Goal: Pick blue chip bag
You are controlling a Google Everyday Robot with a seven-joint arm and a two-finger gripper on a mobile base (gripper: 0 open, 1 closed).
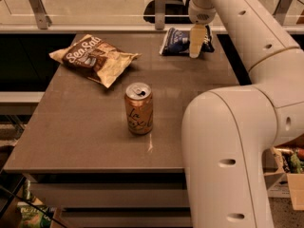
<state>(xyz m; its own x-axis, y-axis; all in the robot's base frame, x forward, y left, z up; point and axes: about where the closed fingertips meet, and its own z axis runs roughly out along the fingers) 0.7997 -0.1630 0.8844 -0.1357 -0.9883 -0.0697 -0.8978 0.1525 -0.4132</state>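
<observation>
The blue chip bag (176, 42) is a small dark-blue crinkly bag with white edges, lying at the far right of the brown table (85, 127). My gripper (195, 45) hangs from the white arm right over the bag, with a pale finger (195, 40) pointing down in front of its right half. The finger hides part of the bag.
A larger brown-and-tan "Sea Salt" bag (93, 57) lies at the far left of the table. An orange drink can (138, 109) stands upright near the middle. My white arm (228, 141) fills the right side. A glass rail with metal posts (160, 6) runs behind the table.
</observation>
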